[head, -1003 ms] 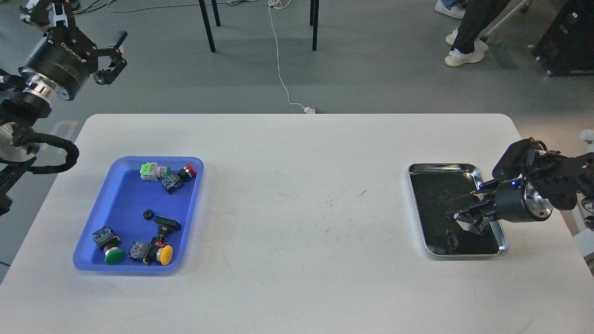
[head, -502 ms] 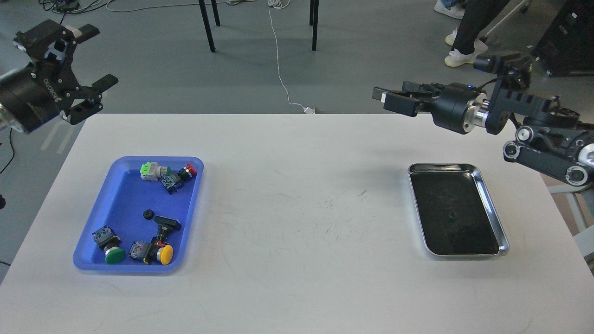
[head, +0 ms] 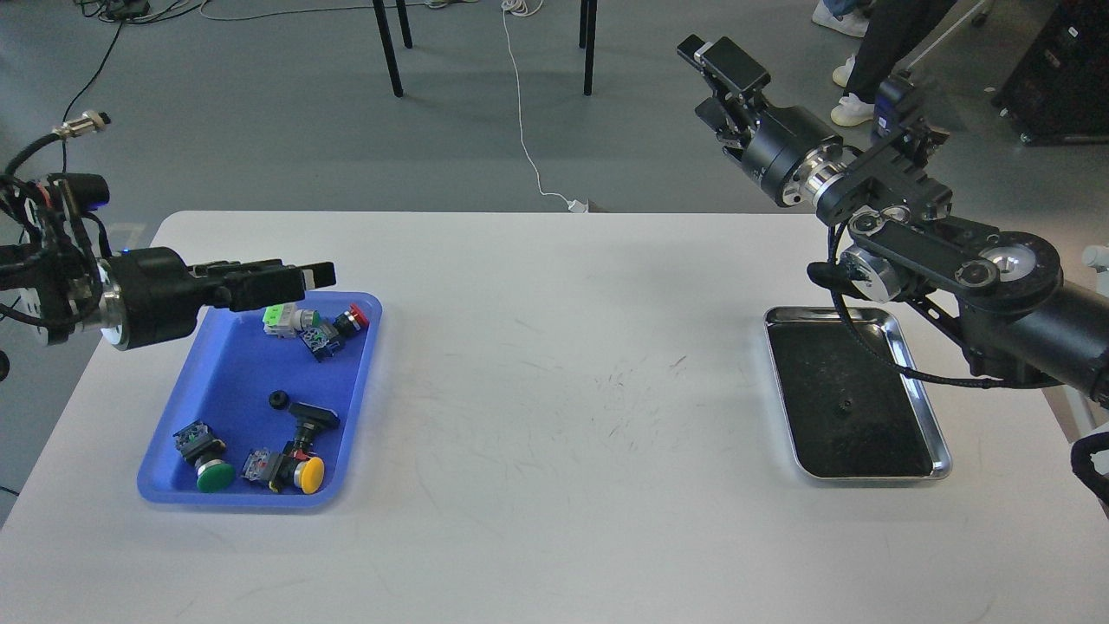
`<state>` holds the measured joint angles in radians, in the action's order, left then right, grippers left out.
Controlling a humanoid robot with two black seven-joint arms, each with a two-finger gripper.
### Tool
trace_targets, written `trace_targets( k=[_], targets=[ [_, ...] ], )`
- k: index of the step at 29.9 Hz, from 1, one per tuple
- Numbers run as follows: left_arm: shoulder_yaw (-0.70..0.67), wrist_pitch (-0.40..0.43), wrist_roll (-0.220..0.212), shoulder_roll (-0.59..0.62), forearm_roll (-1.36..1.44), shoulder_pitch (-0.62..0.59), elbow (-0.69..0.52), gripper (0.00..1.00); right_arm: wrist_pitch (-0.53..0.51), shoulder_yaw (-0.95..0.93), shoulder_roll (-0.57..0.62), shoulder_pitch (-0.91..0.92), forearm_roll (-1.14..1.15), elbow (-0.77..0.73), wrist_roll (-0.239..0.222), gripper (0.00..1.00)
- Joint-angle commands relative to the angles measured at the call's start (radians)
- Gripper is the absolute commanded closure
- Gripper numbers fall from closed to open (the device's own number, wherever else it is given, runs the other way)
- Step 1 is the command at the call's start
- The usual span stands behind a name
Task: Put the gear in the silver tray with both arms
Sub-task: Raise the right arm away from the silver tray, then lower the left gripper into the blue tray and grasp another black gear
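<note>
The silver tray (head: 920, 381) lies at the table's right side, with a small dark gear (head: 841, 407) on its dark bottom. Another small black gear (head: 278, 399) lies in the blue tray (head: 227, 373) at the left. My left gripper (head: 299, 284) points right, just above the blue tray's far edge, and looks open and empty. My right gripper (head: 717, 82) is raised high beyond the table's far edge, pointing up and left. It is open and empty, well away from the silver tray.
The blue tray also holds several push-button switches with green (head: 214, 476), yellow (head: 311, 472) and red (head: 356, 316) caps. My right arm's thick links (head: 953, 269) hang over the silver tray's far end. Chair legs, a cable and a person's feet are on the floor behind.
My right gripper has lifted off the silver tray, leaving the small gear there, and swung up and back. My left gripper has come down from the upper left to the blue tray's far edge.
</note>
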<state>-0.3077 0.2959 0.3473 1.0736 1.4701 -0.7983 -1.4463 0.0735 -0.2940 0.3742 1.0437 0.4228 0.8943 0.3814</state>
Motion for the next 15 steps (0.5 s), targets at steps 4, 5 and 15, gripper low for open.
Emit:
trace_targets(
  k=[4,5,15],
  targets=[
    [0.074,-0.075,-0.008,-0.121,0.47,0.004,0.058,0.03,-0.237,-0.311,0.014,-0.243,-0.312,-0.002,0.004,0.01],
    [0.087,-0.095,-0.011,-0.141,0.495,0.004,0.093,0.03,-0.276,-0.368,0.014,-0.293,-0.332,0.0,0.004,0.01],
    [0.17,-0.162,-0.01,-0.176,0.493,0.05,0.199,0.26,-0.376,-0.605,0.015,-0.508,-0.345,0.057,0.004,0.01]
  ],
)
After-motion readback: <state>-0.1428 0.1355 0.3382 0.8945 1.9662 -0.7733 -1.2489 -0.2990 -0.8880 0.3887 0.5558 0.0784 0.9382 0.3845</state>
